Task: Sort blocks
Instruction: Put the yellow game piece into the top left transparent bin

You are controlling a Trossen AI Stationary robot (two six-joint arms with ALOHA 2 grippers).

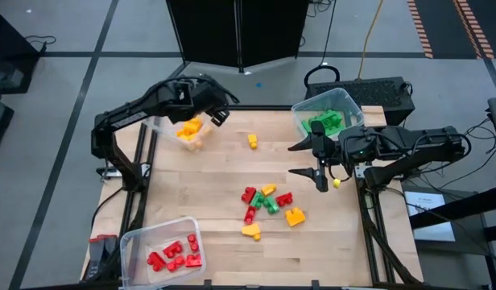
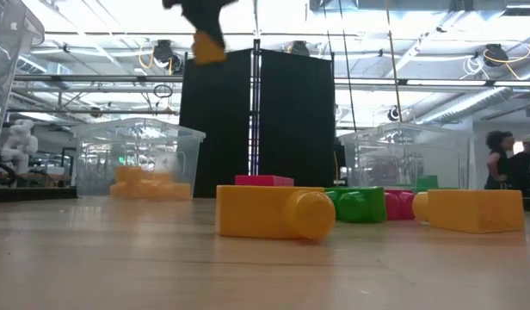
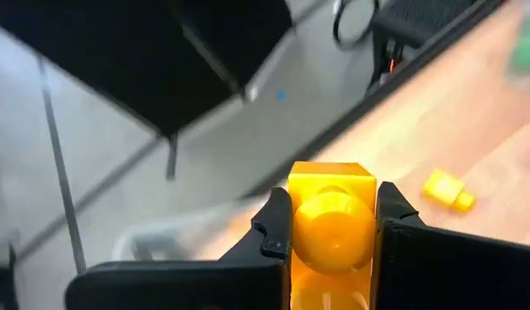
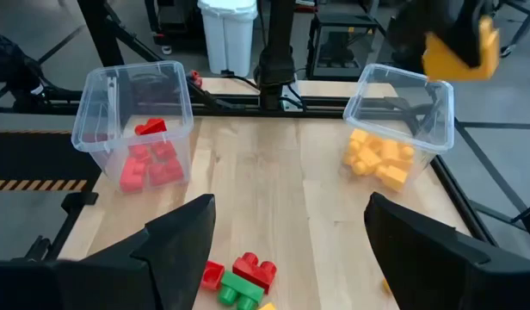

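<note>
My left gripper (image 1: 219,115) is in the air at the far left, beside the clear bin of yellow blocks (image 1: 188,131), shut on a yellow block (image 3: 332,185); the right wrist view shows that block (image 4: 459,53) just above the bin's rim. My right gripper (image 1: 306,159) hovers open at the right, with nothing between its fingers (image 4: 183,231). A pile of red, green and yellow blocks (image 1: 268,201) lies on the table's middle. One yellow block (image 1: 253,141) lies alone farther back. My left gripper pinches the yellow block between its two fingers, one on each of two opposite sides (image 3: 298,232). A round stud of the block faces the wrist camera. The block is lifted clear of the table and the bin.
A clear bin with green blocks (image 1: 328,119) stands at the far right, a clear bin with red blocks (image 1: 169,251) at the near left. A small yellow piece (image 1: 336,183) hangs by my right gripper. People stand in the room behind (image 2: 506,159).
</note>
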